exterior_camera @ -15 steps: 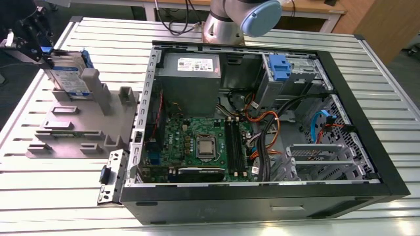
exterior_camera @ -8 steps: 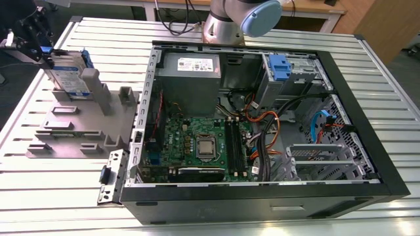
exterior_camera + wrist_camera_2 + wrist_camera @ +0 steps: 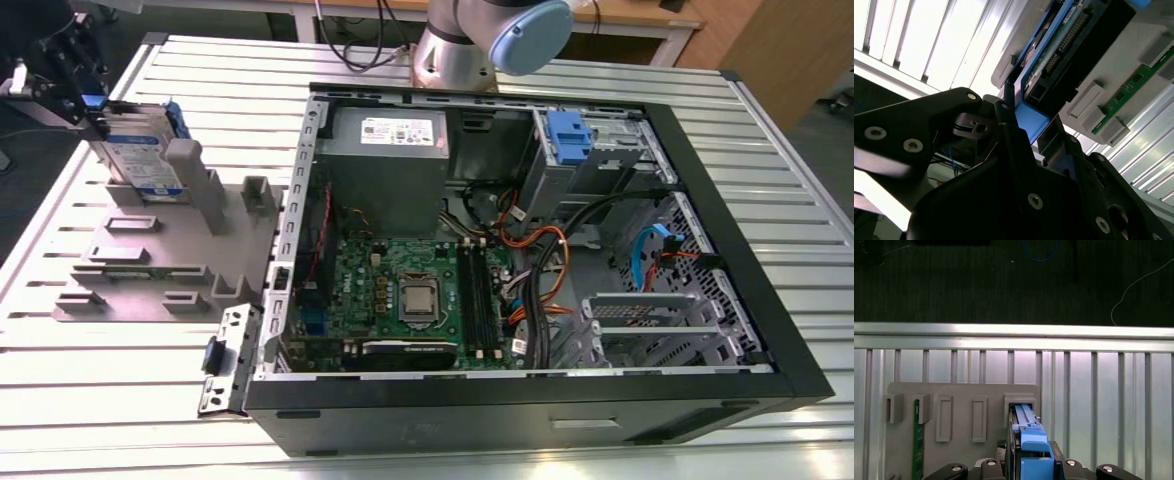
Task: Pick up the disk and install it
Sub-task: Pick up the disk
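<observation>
**A:** Where does the rack (image 3: 147, 265) sit on your tabletop (image 3: 120, 400)?

**B:** Look just beside your open computer case (image 3: 747, 300), on the exterior view's left.

**A:** And the disk (image 3: 144, 160)?

**B:** You have it upright at the rack's far end, its top clamped in the claw (image 3: 91, 105).

**A:** Inside the case?

**B:** Your power supply (image 3: 387, 150) is against the far wall. The motherboard (image 3: 400, 290) lies in front of it, and a caddy (image 3: 567, 135) sits to the supply's right in the exterior view.

1. We see the grey rack (image 3: 147, 270) hugging the disk (image 3: 140, 160), its posts (image 3: 260, 195) standing just beside.
2. Bare table (image 3: 227, 80) lies open towards the case (image 3: 534, 395).
3. Cables (image 3: 541, 250) crowd its middle.
</observation>
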`<action>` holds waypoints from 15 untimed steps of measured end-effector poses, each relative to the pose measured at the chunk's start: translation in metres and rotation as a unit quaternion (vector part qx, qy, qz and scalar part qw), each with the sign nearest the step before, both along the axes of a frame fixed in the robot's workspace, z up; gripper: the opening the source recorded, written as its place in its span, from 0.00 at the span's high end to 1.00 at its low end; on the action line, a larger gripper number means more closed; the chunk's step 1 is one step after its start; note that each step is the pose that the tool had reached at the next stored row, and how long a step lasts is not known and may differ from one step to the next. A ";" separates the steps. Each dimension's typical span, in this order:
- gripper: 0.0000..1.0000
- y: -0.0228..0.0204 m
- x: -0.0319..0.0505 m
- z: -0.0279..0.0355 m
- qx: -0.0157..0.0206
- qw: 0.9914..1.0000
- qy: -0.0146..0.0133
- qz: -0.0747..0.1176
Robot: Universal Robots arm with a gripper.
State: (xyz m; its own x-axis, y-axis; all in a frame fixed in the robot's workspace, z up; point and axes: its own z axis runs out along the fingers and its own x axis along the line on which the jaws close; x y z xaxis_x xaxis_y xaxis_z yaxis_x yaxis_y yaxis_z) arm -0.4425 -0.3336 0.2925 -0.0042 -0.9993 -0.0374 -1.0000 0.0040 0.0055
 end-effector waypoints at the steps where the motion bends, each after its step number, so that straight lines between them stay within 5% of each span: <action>1: 0.56 0.0000 0.0000 -0.0003 0.000 1.000 0.000 0.000; 15: 0.56 0.0000 -0.0001 -0.0043 -0.001 1.000 -0.001 0.000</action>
State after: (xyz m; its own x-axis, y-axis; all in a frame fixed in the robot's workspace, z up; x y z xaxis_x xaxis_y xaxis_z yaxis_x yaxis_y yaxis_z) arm -0.4426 -0.3336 0.2882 -0.0036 -0.9994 -0.0352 -1.0000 0.0034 0.0041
